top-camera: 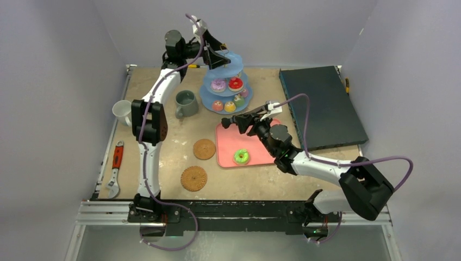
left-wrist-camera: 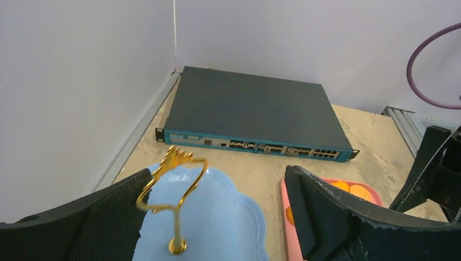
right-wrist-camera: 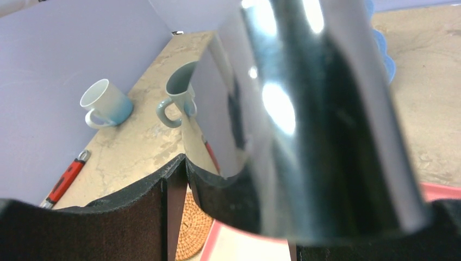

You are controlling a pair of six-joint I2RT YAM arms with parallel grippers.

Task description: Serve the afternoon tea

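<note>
Mirror-glossy metal tongs (right-wrist-camera: 304, 119) in my right pincer (top-camera: 245, 120), polished gold metal handle (left-wrist-camera: 175, 225) on the matt blue stand (left-wrist-camera: 217, 217), smooth glazed white mug (right-wrist-camera: 106, 103), coarse woven coaster (right-wrist-camera: 195, 228), mottled matt table (right-wrist-camera: 141, 147)

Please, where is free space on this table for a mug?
Bare table runs along the near edge, between the nearer coaster and the right arm. A smaller patch lies between the grey-green mug and the farther coaster. Crowded: around the blue stand, and the pink tray under the right gripper with its silver tongs.
</note>
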